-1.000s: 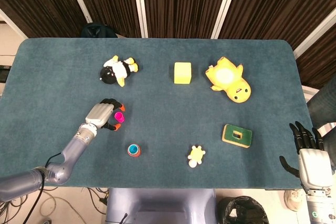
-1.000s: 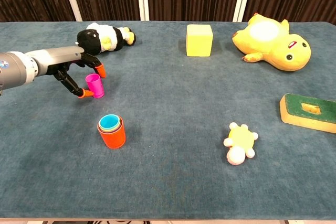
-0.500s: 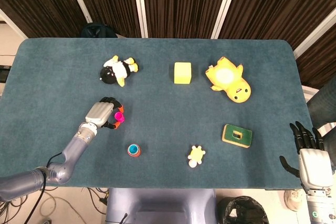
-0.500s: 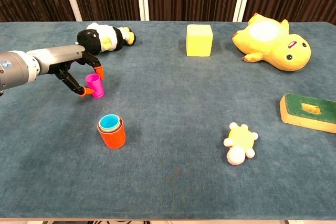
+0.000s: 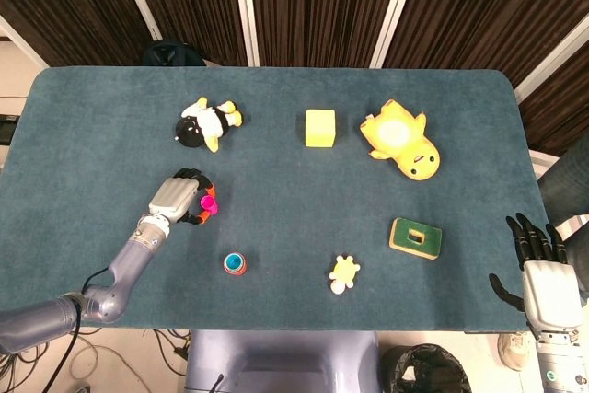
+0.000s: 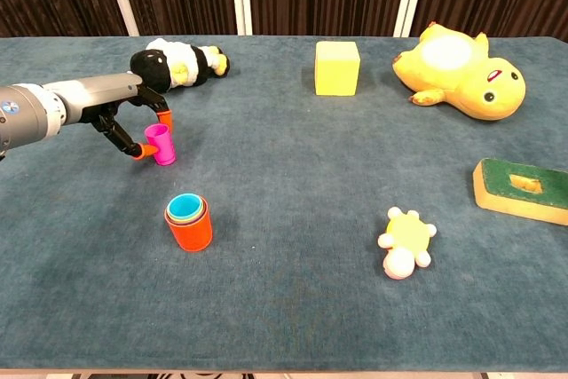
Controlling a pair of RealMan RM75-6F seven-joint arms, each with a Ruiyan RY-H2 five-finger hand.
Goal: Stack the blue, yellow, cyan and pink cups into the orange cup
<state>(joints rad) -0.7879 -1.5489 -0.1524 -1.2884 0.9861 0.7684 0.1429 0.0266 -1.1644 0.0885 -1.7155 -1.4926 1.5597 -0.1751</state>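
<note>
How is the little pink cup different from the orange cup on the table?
The small pink plastic cup is narrower and pinched by the left hand; the orange plastic cup is wider and stands free. The pink cup looks empty; the orange cup has other cups nested inside, cyan showing on top. Both sit upright.

A table (image 5: 276,154) covered in dark teal cloth fills most of both views; behind its far edge hang dark brown ribbed curtains (image 5: 322,2) split by pale vertical strips (image 5: 244,6); light floor shows at the left edge (image 5: 11,80); even lighting throughout
</note>
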